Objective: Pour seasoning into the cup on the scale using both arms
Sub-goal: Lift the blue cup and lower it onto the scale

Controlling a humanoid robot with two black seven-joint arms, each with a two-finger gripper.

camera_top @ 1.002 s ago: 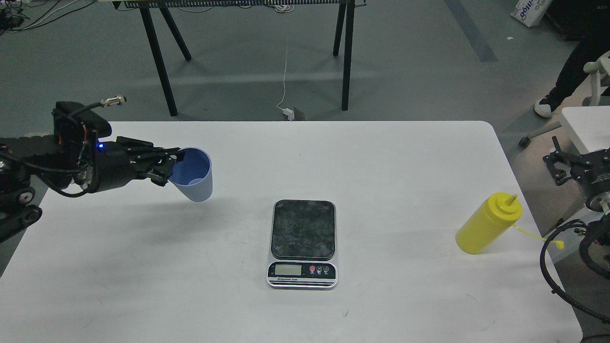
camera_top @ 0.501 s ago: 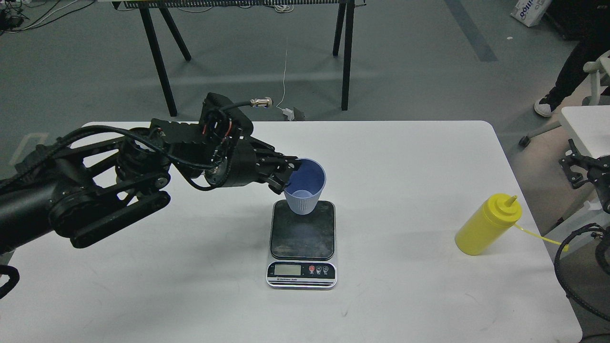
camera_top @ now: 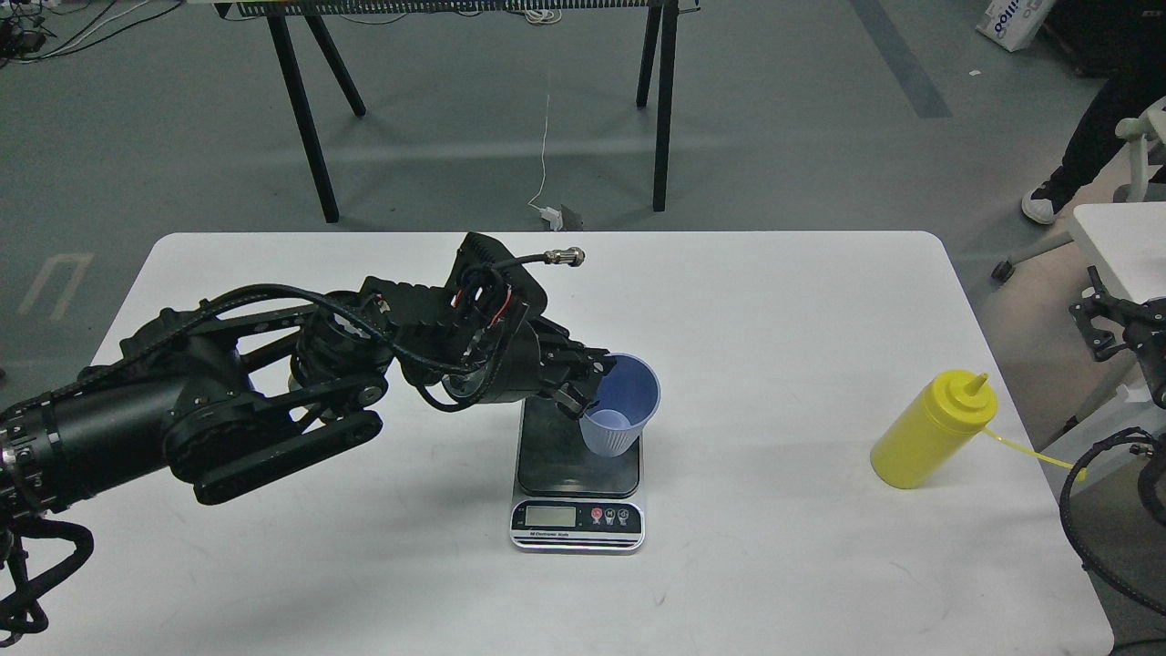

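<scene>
The light-blue ribbed cup (camera_top: 624,405) is held by its left rim in my left gripper (camera_top: 590,383), which is shut on it. The cup is upright over the right part of the scale's dark plate (camera_top: 565,460); I cannot tell whether it touches the plate. The scale's silver front with LCD and buttons (camera_top: 577,519) faces me. The yellow squeeze bottle of seasoning (camera_top: 929,428) stands tilted at the table's right edge, its tethered cap hanging off to the right. My right arm (camera_top: 1125,333) shows only at the right edge, off the table; its open gripper is partly visible.
The white table (camera_top: 774,301) carries only these things. A black-legged bench (camera_top: 656,100) stands behind it on the grey floor. A white side table and a person's legs (camera_top: 1093,128) are at the far right.
My left arm has carried the cup from the table's left side rightward to the scale, then lower and further right over the plate. The bottle has not moved.
</scene>
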